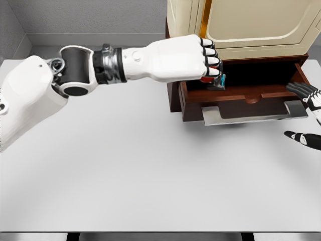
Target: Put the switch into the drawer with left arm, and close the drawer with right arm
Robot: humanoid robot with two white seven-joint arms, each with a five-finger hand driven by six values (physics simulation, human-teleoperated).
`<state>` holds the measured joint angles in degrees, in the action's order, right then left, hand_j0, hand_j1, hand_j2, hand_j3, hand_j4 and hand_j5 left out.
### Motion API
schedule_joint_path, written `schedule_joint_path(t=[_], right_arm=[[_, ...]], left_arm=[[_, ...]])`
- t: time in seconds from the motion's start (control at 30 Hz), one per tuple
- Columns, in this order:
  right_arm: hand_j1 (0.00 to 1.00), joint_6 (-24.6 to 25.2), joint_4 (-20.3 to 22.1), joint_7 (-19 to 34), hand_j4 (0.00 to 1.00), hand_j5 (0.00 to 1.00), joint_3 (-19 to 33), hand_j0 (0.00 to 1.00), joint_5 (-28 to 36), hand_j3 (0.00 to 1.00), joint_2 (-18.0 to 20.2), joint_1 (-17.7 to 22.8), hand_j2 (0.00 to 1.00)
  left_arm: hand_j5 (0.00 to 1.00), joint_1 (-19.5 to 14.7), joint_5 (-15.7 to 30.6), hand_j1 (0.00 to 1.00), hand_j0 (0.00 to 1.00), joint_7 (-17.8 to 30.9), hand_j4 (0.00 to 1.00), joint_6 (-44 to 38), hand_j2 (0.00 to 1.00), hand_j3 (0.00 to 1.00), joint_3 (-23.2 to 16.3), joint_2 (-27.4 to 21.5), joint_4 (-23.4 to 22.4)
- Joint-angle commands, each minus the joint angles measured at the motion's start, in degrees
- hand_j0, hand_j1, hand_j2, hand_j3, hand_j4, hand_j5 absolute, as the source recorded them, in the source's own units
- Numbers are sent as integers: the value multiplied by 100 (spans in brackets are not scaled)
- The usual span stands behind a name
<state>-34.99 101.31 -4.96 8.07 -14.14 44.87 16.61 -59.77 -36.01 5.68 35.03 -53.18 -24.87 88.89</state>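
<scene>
At the upper right of the frame the left hand has its fingers clamped on the switch, which pokes out below them over the open drawer, while the right hand, fingers apart, shows at the right edge above the counter.

Bright, even, sharp simulator light; soft shadow under the drawer, its interior dark.
</scene>
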Motion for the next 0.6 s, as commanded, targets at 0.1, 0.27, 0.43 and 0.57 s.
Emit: schedule_joint_path(t=[0.1,0.27,0.43,0.57], right_arm=[[100,-1,2,-5,100,100,1,100,34,100,4,0,100],[100,-1,2,-5,100,100,1,100,34,100,4,9,100],[100,-1,2,-5,100,100,1,100,34,100,4,9,100],[100,-1,2,-5,100,100,1,100,34,100,4,9,100]], left_arm=[[49,-35,24,49,49,38,49,-3,49,49,-25,114,-135],[49,-79,24,49,49,38,49,-3,49,49,-60,114,-258],[49,-158,15,49,49,91,49,-3,49,49,-96,264,-477],[49,-158,15,49,49,91,49,-3,49,49,-96,334,-495]])
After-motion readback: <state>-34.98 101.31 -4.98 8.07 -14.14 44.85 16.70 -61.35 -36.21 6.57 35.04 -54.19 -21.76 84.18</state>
